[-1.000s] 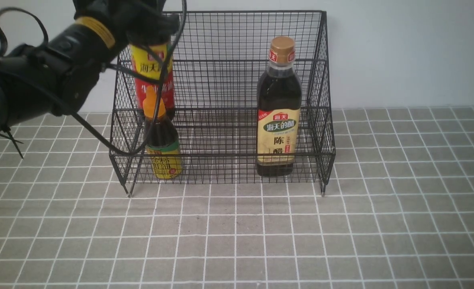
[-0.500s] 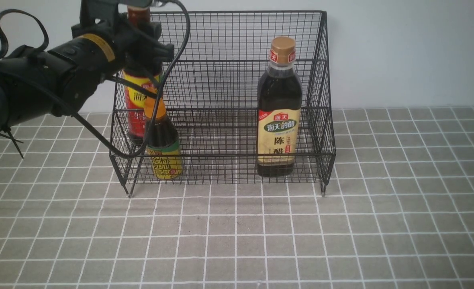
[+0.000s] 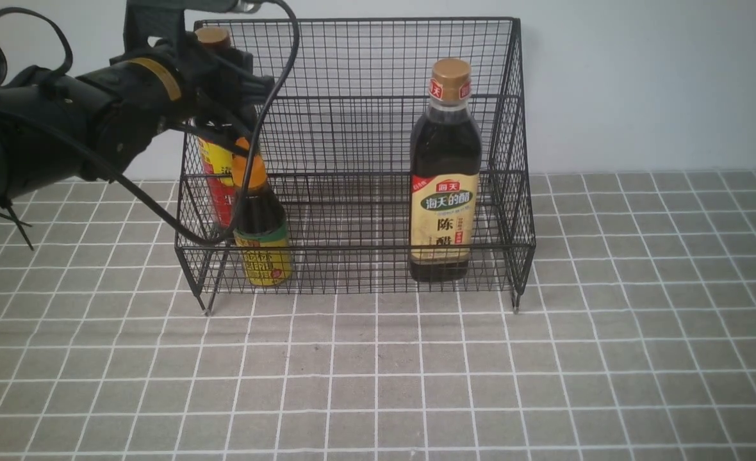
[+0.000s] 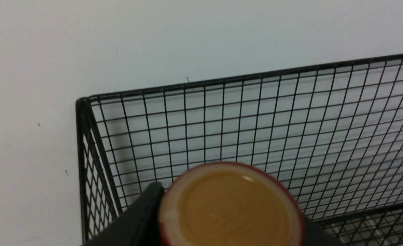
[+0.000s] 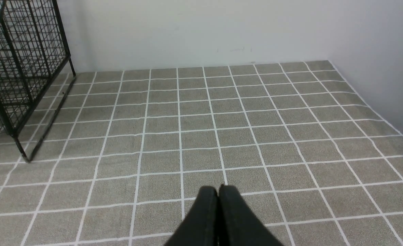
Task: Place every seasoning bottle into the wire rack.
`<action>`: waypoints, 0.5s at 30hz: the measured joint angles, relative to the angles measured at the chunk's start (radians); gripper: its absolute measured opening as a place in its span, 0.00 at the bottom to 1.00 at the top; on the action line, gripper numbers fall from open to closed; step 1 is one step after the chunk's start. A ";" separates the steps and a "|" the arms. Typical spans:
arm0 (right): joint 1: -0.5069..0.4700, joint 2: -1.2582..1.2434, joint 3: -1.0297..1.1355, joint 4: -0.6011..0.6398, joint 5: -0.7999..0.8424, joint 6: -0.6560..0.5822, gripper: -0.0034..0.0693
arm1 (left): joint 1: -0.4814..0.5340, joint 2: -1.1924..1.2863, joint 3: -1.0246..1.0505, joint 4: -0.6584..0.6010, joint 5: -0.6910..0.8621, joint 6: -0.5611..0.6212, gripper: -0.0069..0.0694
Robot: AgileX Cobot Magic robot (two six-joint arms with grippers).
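Note:
The black wire rack (image 3: 365,57) stands at the back of the tiled mat. Inside it, the broad beige-label bottle (image 3: 445,186) stands at the right and the short yellow-label bottle (image 3: 261,237) at the front left. Behind the short one, the tall red-yellow-label bottle (image 3: 214,173) is upright in the rack's back left. My left gripper (image 3: 221,70) has its jaws either side of that bottle's neck. The left wrist view shows the brown cap (image 4: 232,208) beside one black finger (image 4: 143,215); whether the jaws still press is unclear. My right gripper (image 5: 218,191) is shut and empty over the mat.
A white wall stands right behind the rack (image 4: 290,102). The left arm's black cable (image 3: 250,160) hangs across the rack's front left corner. The rack's right leg and side (image 5: 20,68) stand left of my right gripper. Grey tiled mat (image 3: 378,371) lies in front.
My left arm has lowered the tall bottle into the rack's back left, behind the short bottle, and shifted slightly left. The other bottles and the right gripper have not moved.

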 joint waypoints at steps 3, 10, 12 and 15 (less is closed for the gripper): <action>0.000 0.000 0.000 0.000 0.000 0.000 0.03 | 0.000 -0.009 0.000 0.000 0.002 -0.009 0.57; 0.000 0.000 0.000 0.000 0.000 0.000 0.03 | 0.000 -0.078 -0.002 -0.003 0.046 -0.016 0.58; 0.000 0.000 0.000 0.000 0.000 0.000 0.03 | 0.000 -0.104 -0.002 -0.004 0.065 -0.012 0.58; 0.000 0.000 0.000 0.000 0.000 0.000 0.03 | 0.000 -0.146 -0.003 -0.004 0.107 -0.006 0.58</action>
